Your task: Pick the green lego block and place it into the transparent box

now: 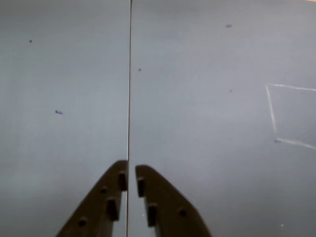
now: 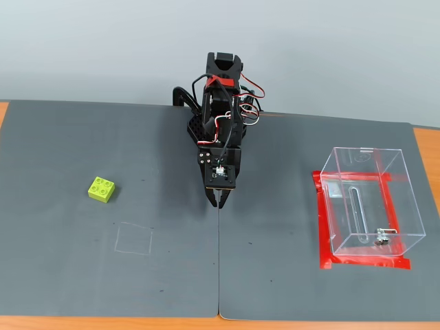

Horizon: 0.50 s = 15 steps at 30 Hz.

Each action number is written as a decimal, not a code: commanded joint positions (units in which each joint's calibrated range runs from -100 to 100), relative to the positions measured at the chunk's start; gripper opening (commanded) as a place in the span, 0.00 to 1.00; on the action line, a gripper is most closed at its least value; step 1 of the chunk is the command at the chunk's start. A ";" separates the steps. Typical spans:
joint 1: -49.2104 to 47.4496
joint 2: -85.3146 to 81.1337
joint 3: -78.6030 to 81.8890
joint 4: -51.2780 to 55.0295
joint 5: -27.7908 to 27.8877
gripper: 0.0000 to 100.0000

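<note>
The green lego block point(image 2: 102, 190) lies on the dark mat at the left in the fixed view, studs up; the wrist view does not show it. The transparent box point(image 2: 368, 201) stands at the right on a red tape frame, its top open. My gripper point(image 2: 217, 200) hangs over the mat's middle seam, well apart from both, pointing down at a slant. In the wrist view my gripper point(image 1: 131, 178) shows two dark fingers almost touching, with nothing between them.
A faint chalk square point(image 2: 134, 239) is drawn on the mat below and right of the block, and a chalk square outline point(image 1: 291, 116) shows in the wrist view. A seam point(image 2: 219, 268) splits the two grey mats. Orange table edges show at the sides.
</note>
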 commanded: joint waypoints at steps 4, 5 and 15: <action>0.76 -0.43 0.45 -0.04 -0.22 0.02; 0.69 -0.43 0.45 -0.04 -0.12 0.02; 0.76 -0.43 0.45 -0.04 0.09 0.02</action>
